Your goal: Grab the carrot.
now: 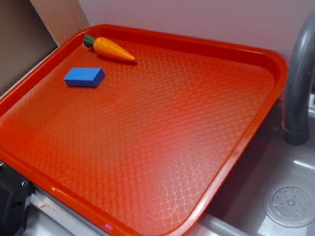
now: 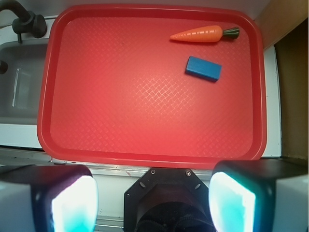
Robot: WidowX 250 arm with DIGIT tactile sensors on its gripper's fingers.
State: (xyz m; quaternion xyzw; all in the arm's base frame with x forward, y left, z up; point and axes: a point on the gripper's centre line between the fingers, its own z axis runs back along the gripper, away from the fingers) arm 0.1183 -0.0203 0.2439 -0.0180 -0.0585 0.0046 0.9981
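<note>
carrot (image 2: 203, 34) lies near blue block (image 2: 203, 68), pincer (image 2: 153, 200) apparently spread.

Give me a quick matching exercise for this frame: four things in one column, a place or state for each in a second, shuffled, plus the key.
Things:
1. carrot
2. blue block
3. gripper
4. faucet

Places or states:
A. open, holding nothing, off the tray's near edge
B. standing at the sink, outside the tray
C. lying along the tray's far rim, near a corner
D. flat on the tray, just beside the carrot

Pairs: 1-C, 2-D, 3-A, 4-B
</note>
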